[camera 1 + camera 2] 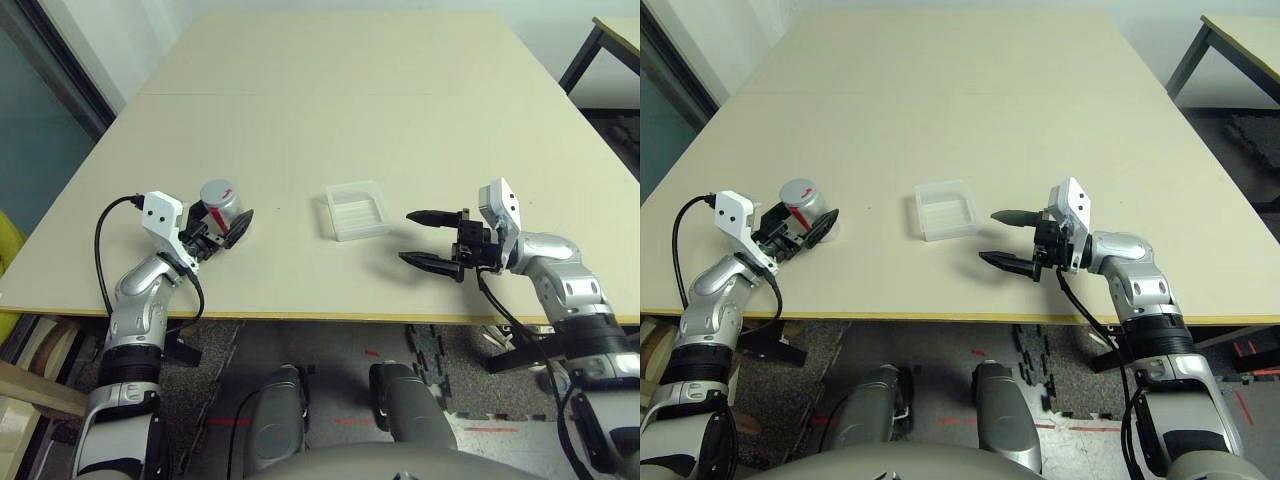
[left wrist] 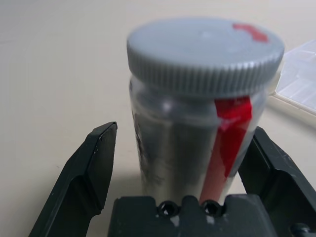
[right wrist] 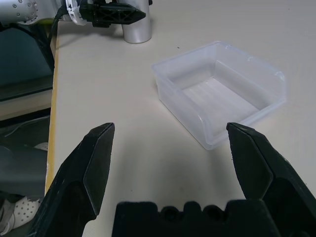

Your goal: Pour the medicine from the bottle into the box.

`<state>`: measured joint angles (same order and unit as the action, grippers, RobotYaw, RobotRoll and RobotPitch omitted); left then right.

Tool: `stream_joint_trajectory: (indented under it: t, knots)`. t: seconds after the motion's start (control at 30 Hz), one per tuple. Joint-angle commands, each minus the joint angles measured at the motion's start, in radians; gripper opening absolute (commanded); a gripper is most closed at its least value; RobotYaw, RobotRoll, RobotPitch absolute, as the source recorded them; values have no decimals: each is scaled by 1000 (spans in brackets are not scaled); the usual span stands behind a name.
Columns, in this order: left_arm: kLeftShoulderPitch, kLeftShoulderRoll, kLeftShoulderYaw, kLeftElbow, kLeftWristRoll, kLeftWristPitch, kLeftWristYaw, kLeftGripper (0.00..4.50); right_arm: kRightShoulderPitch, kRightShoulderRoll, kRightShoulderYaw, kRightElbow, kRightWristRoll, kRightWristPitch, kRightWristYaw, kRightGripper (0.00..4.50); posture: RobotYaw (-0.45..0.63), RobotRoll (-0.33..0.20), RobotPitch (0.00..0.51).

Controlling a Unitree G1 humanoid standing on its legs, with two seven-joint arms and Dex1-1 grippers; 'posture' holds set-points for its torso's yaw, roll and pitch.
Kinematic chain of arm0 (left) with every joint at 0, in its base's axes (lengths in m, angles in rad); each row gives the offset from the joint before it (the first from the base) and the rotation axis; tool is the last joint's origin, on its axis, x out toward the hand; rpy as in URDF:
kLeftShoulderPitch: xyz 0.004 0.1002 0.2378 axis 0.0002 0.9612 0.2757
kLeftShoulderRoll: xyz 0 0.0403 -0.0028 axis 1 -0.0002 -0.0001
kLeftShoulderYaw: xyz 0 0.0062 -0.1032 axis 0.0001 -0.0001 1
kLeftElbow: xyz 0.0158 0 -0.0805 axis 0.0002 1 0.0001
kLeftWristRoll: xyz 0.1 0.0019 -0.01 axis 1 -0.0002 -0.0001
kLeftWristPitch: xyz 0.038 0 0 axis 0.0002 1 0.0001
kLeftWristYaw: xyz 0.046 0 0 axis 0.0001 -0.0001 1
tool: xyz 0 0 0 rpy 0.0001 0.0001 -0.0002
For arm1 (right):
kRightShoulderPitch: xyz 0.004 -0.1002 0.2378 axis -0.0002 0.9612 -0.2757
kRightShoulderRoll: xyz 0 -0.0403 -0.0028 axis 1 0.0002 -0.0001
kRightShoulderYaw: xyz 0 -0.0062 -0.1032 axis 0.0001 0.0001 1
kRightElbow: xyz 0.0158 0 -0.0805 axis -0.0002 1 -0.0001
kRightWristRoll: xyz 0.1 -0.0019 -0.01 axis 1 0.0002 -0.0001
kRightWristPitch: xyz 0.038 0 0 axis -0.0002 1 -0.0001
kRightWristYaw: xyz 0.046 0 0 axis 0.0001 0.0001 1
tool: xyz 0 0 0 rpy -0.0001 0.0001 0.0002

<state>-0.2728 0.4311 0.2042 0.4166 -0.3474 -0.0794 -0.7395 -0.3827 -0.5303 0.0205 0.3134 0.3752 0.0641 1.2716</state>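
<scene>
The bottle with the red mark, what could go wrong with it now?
1. The bottle stands between the left gripper's open jaws, one finger apart from it. An uneven close might tip it over.
2. Its grey cap is on, so nothing can pour until it comes off.
3. The box is light clear plastic, sitting free on the table. The right gripper is open beside it and could nudge it away.
</scene>
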Motion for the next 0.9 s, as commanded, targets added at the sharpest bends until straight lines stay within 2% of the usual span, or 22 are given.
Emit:
stream_joint_trajectory:
  t: [0.03,0.43,0.9]
  knots:
    - [-25,-14,-13,28,20,-17,6,4453,8,-4,-15,2,5,-14,2,4500,-138,0,95]
    - [-39,-70,-23,22,38,-28,70,4453,13,-1,-14,26,3,-35,5,4500,-139,0,94]
    - [-61,-83,-22,28,49,-40,113,4453,17,0,-10,41,0,-49,4,4500,-141,0,93]
